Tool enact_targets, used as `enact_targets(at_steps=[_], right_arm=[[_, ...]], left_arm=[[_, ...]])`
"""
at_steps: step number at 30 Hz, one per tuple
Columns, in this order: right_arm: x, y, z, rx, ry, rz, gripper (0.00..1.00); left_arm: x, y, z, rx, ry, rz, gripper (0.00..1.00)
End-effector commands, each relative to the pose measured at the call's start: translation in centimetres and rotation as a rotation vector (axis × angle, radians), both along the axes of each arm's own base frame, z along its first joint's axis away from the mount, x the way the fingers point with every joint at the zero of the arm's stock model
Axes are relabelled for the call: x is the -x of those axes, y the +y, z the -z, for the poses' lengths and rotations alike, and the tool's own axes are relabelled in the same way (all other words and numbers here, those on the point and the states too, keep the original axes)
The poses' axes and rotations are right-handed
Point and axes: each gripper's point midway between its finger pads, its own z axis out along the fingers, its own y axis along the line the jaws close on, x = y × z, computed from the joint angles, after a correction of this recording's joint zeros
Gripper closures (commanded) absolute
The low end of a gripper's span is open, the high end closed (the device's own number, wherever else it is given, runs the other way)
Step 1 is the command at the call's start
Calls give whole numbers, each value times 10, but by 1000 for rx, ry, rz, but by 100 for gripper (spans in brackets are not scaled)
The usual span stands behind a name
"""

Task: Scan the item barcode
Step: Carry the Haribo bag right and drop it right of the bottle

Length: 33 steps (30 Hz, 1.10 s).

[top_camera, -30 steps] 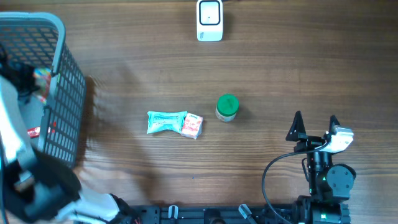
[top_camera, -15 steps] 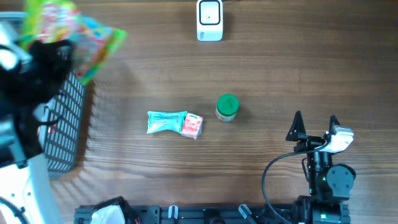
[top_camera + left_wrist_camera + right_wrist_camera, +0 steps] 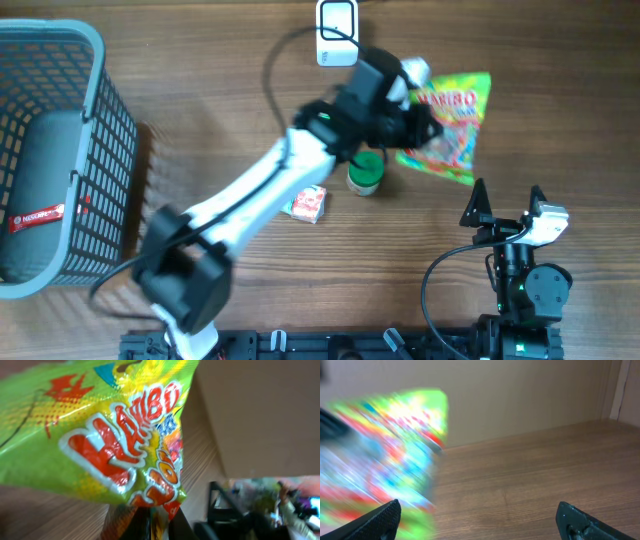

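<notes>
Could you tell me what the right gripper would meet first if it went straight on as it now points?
Probably the green and yellow plastic Haribo sweets bag, held in the left gripper, which hangs ahead of the open right gripper, toward its left. Heights are unclear; the middle line looks free.

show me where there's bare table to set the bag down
Bare wood lies between the basket and the scanner, and right of the Haribo bag. Crowded at centre: the left gripper holding the bag, the jar and the small box.
</notes>
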Motion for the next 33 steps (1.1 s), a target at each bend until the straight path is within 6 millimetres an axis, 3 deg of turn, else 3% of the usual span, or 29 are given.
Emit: enact_targets(at_steps=[1,2,3,5,6,8,9,10,12,13,14,15,16,20,22,23,24,25,27,29,31,33], right_arm=[[0,1,-1,12,-6,-8,0],[0,1,-1,12,-6,-8,0],[0,1,-1,12,-6,-8,0],[0,1,-1,12,-6,-8,0],[0,1,-1,12,-6,-8,0],[0,1,-1,12,-6,-8,0],[0,1,-1,12,-6,-8,0],[0,1,-1,12,-6,-8,0],[0,1,-1,12,-6,-8,0],[0,1,-1,12,-6,-8,0],[0,1,-1,12,-6,-8,0],[0,1,-1,12,-6,-8,0],[0,1,-1,12,-6,-8,0],[0,1,-1,12,-6,-8,0],[0,1,-1,12,-6,-8,1],[0,1,-1,12,-6,-8,0],[0,1,-1,12,-6,-8,0],[0,1,-1,12,-6,-8,0],[0,1,-1,12,-6,-8,0],[0,1,-1,12,-6,-8,0],[0,1,-1,12,-6,-8,0],[0,1,-1,12,-6,-8,0]], left_arm=[[1,-24,75,-131,17,-10,96],[2,-27,102,-190,25,-24,96],[3,-28,115,-223,22,-34,96],[-1,-29,119,-251,-15,-65,96],[-3,-32,109,-227,-38,-65,94],[-11,-34,78,-175,-93,-86,74],[-16,-33,59,-156,-132,-100,62],[-22,-31,31,-130,-202,-97,41],[-41,-11,-23,-125,-304,-185,19],[-55,19,-56,-164,-360,-295,10],[-62,43,-75,-197,-392,-375,6],[-65,85,-108,-236,-434,-490,0],[-64,111,-125,-259,-455,-557,0],[-38,275,-209,-346,-538,-948,0],[-14,371,-234,-331,-506,-1224,0],[-3,406,-237,-317,-468,-1349,0],[13,449,-233,-292,-389,-1518,0],[42,509,-209,-246,-201,-1813,0],[81,569,-165,-211,78,-2165,0],[93,615,-128,-270,247,-2334,0],[87,641,-102,-329,340,-2382,0],[80,667,-59,-443,491,-2388,0]])
